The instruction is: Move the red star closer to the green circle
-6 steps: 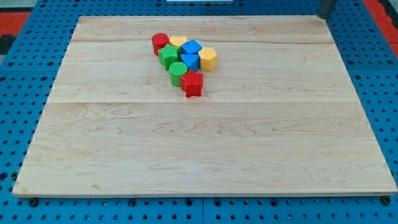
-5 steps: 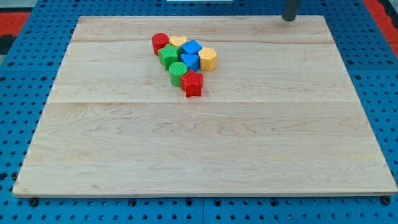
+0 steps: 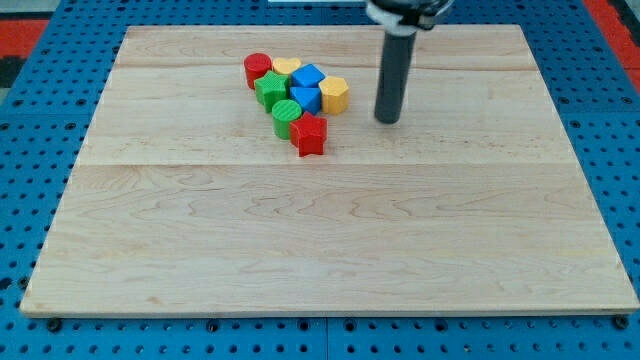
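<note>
The red star (image 3: 309, 134) lies on the wooden board (image 3: 330, 240) at the lower right of a tight cluster of blocks. The green circle (image 3: 287, 117) sits just up and left of it, touching it. My tip (image 3: 386, 120) is moving just over the board to the right of the cluster, about a block's width right of the red star and slightly above it, touching no block.
The cluster also holds a red cylinder (image 3: 257, 69), a yellow block (image 3: 286, 67), a green block (image 3: 269, 89), two blue blocks (image 3: 308, 76) (image 3: 305, 98) and a yellow hexagon (image 3: 335, 94). Blue pegboard (image 3: 30, 150) surrounds the board.
My rod has come from the view's top right corner down and left over the board and is still moving, right of the cluster. No block has moved.
</note>
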Available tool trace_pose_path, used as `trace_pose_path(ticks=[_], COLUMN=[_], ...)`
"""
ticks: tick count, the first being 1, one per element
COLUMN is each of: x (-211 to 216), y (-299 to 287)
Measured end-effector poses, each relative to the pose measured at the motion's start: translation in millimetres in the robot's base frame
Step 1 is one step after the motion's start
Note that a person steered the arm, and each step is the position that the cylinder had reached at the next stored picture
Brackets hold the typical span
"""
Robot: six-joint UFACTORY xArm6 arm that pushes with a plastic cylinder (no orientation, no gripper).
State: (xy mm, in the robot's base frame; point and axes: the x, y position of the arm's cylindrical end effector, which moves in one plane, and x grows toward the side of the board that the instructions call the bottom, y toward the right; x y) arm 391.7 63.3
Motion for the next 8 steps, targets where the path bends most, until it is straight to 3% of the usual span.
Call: trace_pose_path(ticks=[1, 2, 6, 7, 8], x=[50.4, 63.4, -20.0, -22.7, 9.5], y=[-5.9, -26.3, -77.9, -109.0, -125.0])
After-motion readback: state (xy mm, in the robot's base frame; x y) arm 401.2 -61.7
